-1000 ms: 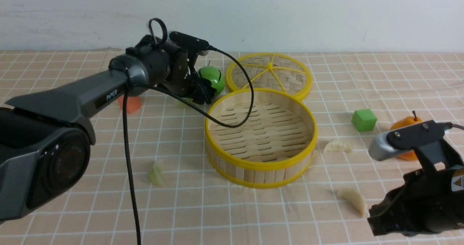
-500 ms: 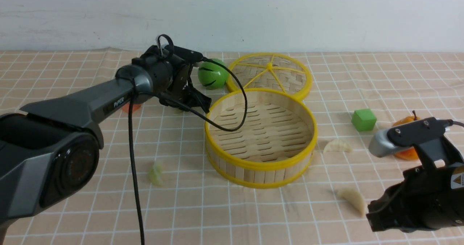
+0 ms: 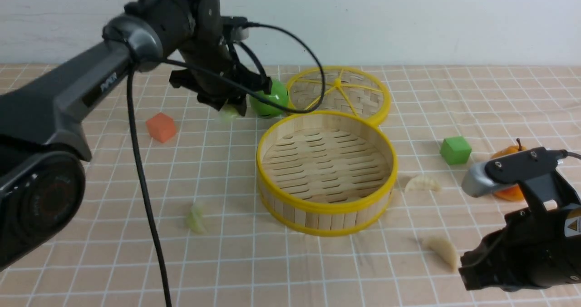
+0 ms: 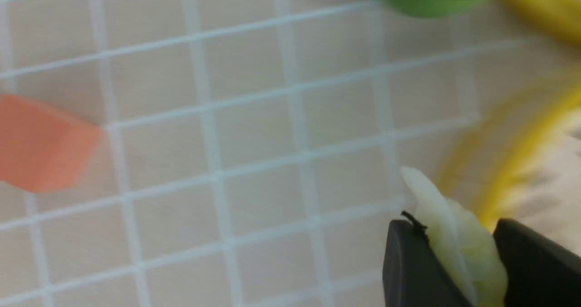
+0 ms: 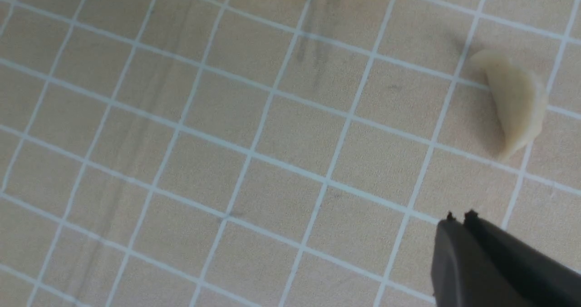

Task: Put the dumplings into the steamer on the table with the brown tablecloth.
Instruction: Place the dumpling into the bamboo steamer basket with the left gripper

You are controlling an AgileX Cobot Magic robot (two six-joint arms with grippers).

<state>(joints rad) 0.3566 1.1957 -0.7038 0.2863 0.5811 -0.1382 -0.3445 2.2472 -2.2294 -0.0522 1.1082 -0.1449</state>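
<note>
A pale green dumpling [image 4: 447, 248] is gripped between the two dark fingers of the left end effector [image 4: 454, 230]. This end effector is held in the air just outside the far-left rim of the steamer [image 3: 327, 207]. The held dumpling is clear of the cloth, and the wrist view of it is blurred.

The steamer stands on the brown tablecloth [image 3: 91, 170] that covers the counter [image 3: 499, 93], and its slatted floor is shown bare. A second green dumpling [image 3: 196, 217] is seen lying on the cloth to the near left of the steamer, apart from its wall. One cream dumpling [image 3: 422, 183] is found just beside the steamer's right wall. The other cream dumpling [image 3: 442, 250] lies to the near right of the steamer, close to the right end effector [image 5: 459, 217]. That end effector is closed on nothing, its fingers pressed together low over the cloth.

A flat woven lid [image 3: 338, 89] is laid directly behind the steamer, its edge meeting the far rim. A green ball [image 3: 272, 99] is placed behind the steamer's far-left rim, beside the lid. An orange cube [image 3: 160, 127] is set well to the left of the steamer, and a green cube [image 3: 455, 150] to its right. An orange fruit [image 3: 506, 155] is seen farther right, partly hidden by the right arm.
</note>
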